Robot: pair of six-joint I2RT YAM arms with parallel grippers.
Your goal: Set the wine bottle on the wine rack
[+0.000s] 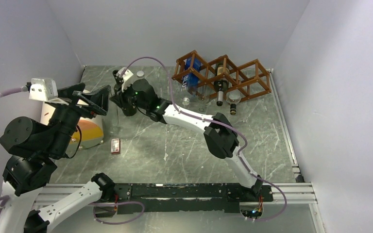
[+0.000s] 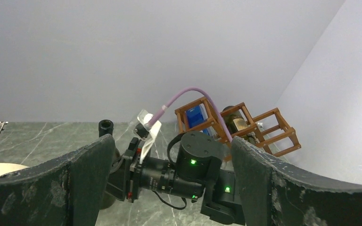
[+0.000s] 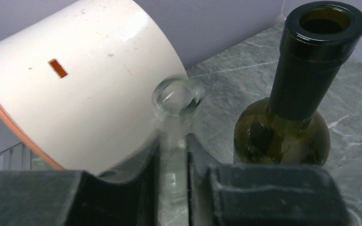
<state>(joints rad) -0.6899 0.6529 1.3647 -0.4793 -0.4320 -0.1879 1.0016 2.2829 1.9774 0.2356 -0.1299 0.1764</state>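
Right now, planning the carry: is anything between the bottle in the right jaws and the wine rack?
Nothing visible blocks it: the dark green bottle only stands beside the clear bottle in the jaws of the right gripper. On the wine rack, the right cell looks free.

The left arm (image 1: 70, 200) and the right arm (image 1: 189, 118) are both made of white shells joined by bulky black motor housings. Lilac cables (image 1: 148, 60) run along them. Small green lights (image 2: 192, 162) glow on the right arm's black wrist. The left gripper (image 2: 172, 143) has broad matt-black fingers (image 2: 82, 181) flecked with pale scuffs, and the right gripper (image 3: 172, 141) has blocky dark-grey ones. A silvery camera block (image 1: 43, 89) tops the left wrist
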